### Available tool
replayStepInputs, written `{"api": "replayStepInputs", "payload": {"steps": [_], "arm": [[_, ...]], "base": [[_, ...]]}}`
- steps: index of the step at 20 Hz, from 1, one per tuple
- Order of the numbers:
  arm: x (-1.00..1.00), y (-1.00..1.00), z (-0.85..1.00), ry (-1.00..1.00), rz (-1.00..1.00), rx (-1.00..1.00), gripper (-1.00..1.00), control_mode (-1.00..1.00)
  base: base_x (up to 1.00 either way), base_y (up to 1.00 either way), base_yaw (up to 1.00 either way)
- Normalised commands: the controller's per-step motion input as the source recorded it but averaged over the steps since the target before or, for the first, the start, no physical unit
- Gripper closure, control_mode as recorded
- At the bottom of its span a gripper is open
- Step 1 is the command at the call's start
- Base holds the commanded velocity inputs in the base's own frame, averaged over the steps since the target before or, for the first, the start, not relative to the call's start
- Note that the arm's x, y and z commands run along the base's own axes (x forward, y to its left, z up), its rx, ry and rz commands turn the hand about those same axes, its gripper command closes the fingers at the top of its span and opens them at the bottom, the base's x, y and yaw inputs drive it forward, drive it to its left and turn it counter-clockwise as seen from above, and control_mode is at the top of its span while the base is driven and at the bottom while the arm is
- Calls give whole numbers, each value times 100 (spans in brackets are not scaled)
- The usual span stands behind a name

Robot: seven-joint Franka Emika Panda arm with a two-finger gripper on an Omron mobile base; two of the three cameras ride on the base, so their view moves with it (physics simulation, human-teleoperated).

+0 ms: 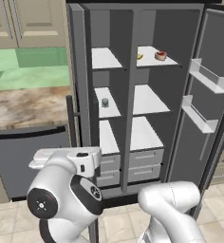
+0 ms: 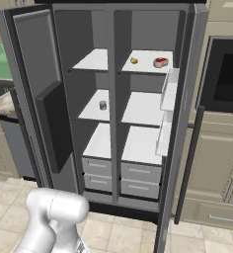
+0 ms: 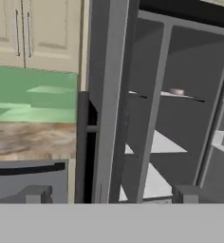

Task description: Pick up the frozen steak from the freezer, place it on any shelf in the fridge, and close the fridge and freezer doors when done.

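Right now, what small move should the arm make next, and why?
Probably ease the open, empty gripper forward to the left door to push it shut: the steak lies on the top right shelf, both doors open.

Kitchen: open fridge (image 1: 133, 95), stone counter (image 1: 28, 107), cabinets (image 1: 26, 21).

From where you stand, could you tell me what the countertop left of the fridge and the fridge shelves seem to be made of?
The countertop looks like polished stone, perhaps marble or granite: mottled beige and brown veining with a soft sheen. The fridge shelves look like smooth white plastic or coated glass: flat, uniformly white, without texture. As the scene is rendered, neither reading is certain.
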Motion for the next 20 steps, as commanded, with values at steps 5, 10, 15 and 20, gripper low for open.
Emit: {"api": "replayStepInputs", "payload": {"steps": [5, 10, 15, 20], "arm": [[84, 20, -30, 0, -19, -6, -100, -100], [83, 27, -23, 0, -20, -1, -100, -100], [70, 18, -22, 0, -25, 0, -100, -100], [63, 5, -21, 0, -26, 0, -100, -100]], "base": [[0, 0, 0], [0, 0, 0], [0, 0, 0], [0, 0, 0]]}}
